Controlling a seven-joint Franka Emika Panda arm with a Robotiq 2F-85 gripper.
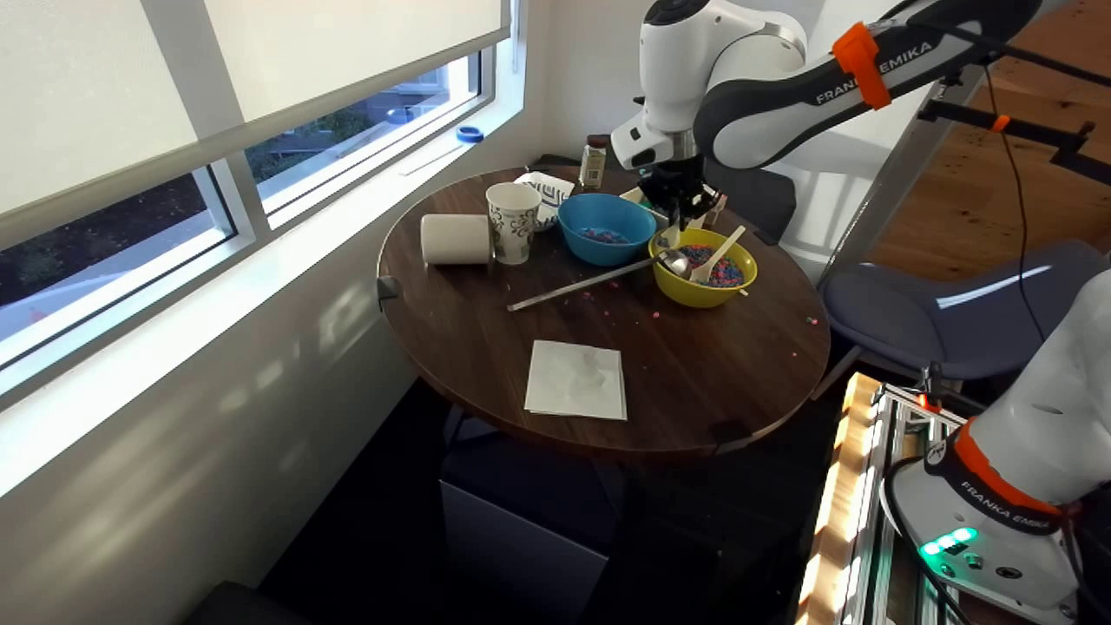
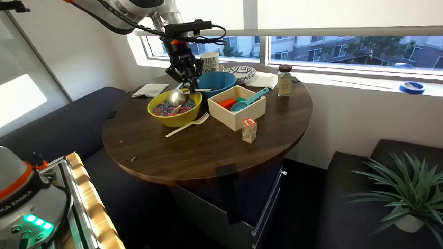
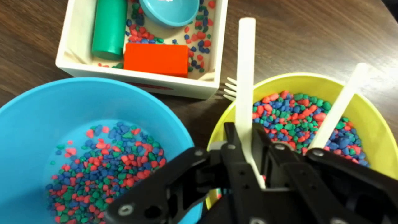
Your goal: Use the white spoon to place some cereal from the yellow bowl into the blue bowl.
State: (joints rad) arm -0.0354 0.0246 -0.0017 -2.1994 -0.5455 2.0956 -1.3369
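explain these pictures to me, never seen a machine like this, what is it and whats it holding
The machine is a robot arm. Two pictures are taken from outside it, showing the table; the close-up looks down from its wrist. Its gripper is closed on the handle of a white spoon, at the yellow bowl. That bowl and the blue bowl both hold multicoloured cereal. A ladle leans into the yellow bowl, where a second white utensil rests too. Also on the table: a fork, box, jar and cup.
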